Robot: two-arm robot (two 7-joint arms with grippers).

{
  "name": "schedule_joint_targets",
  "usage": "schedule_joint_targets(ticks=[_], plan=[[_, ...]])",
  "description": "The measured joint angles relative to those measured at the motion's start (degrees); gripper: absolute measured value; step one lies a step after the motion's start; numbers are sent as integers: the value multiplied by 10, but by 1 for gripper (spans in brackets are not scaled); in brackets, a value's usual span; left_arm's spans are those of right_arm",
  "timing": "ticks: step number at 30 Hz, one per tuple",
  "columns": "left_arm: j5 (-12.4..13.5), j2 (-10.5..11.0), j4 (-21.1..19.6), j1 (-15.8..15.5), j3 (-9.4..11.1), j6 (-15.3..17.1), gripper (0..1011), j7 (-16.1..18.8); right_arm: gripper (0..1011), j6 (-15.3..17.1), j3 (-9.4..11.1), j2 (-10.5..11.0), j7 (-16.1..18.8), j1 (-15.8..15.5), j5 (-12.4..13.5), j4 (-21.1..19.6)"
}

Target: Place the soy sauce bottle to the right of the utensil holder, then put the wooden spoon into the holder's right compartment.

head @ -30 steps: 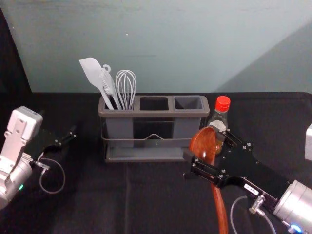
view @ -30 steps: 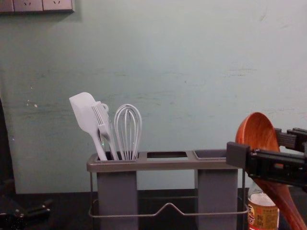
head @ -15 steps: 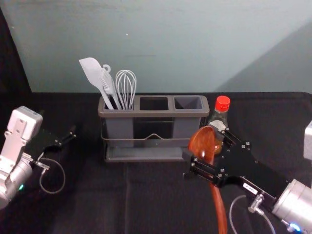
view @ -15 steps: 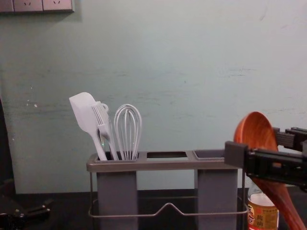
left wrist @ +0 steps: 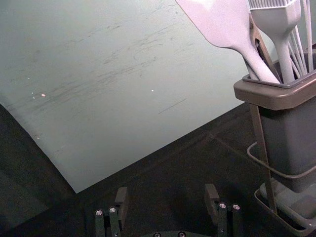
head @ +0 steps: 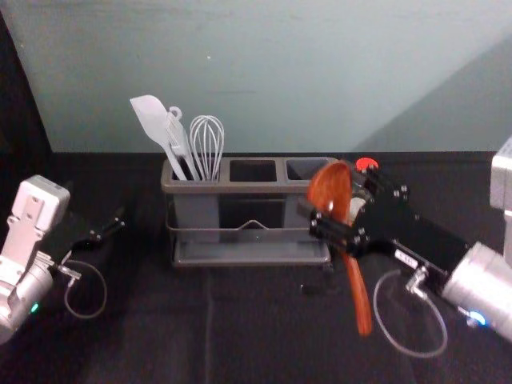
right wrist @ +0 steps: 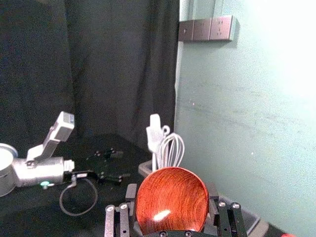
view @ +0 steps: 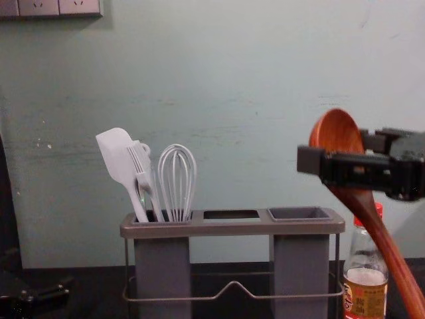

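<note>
Wooden spoon (view: 334,131), bowl up, is clamped in the right gripper (head: 334,198) near the utensil holder's (view: 232,229) right end, the soy sauce bottle (view: 365,292) standing just beside that end; at left, the left gripper (head: 96,208) idles, fingers apart.

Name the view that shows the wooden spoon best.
The head view: the wooden spoon shows from bowl to handle tip. The chest view cuts off the handle's end; the right wrist view mainly shows its bowl.

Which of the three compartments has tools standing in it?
The left compartment: spatula, brush and whisk stand in it. Nothing sticks out of the middle one or right one.
</note>
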Motion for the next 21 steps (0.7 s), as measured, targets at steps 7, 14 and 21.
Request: schedule_joint_targets(ticks=[7,14,21], plan=[[0,0,0,0,0,0,1011,0,840,-1,-10,4,-9,43,-2,9],[0,0,0,0,0,0,1012,0,840,-21,-17,0,-16,70,4,23],[0,0,0,0,0,0,1011,0,840,-45,-27,-5,-32,104,3,46]])
